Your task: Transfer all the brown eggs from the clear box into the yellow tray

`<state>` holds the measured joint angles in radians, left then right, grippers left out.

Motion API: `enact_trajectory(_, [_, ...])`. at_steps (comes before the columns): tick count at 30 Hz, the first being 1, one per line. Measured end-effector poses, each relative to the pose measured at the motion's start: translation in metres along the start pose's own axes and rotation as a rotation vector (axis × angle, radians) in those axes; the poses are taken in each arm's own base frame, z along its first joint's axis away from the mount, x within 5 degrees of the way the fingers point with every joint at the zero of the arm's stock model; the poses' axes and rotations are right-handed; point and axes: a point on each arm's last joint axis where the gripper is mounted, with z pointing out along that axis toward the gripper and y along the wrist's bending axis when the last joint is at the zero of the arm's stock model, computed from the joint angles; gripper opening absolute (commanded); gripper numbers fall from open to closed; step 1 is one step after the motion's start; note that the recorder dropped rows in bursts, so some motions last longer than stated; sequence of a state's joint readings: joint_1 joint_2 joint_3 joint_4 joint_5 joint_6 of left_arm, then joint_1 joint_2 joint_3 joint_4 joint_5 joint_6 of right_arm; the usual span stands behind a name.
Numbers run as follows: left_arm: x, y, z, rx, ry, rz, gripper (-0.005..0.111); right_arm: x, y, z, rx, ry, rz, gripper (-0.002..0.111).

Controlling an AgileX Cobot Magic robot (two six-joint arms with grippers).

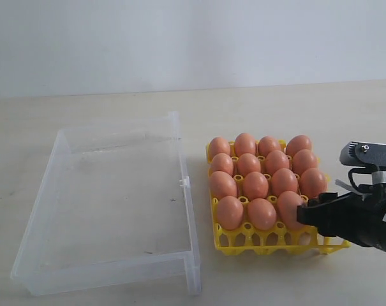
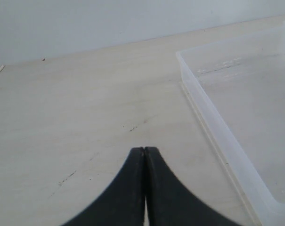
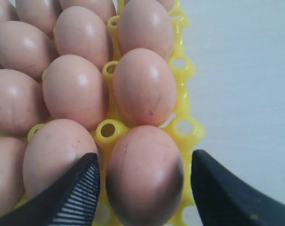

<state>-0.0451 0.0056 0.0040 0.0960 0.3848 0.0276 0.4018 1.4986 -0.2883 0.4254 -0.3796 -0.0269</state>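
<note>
Several brown eggs fill the yellow tray right of the middle; its nearest row of cells shows eggs. The clear box lies to its left with no egg visible inside. My right gripper is at the tray's near right corner. In the right wrist view it is open, its fingers standing either side of one egg seated in an edge cell, with a gap on the outer side. My left gripper is shut on nothing, well above bare table beside the box wall.
The pale wooden table stretches behind the box and tray up to a white wall. The table's front edge lies close to the box's near wall. The left arm is outside the exterior view.
</note>
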Motion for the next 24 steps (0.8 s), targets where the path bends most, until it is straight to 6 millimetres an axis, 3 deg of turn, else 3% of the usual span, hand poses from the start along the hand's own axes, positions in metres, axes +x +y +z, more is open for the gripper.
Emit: enact_trajectory(24, [0.0,0.0,0.0,0.0,0.0,0.0,0.0,-0.034,0.009,-0.038,-0.102,-0.192,0.106,0.057])
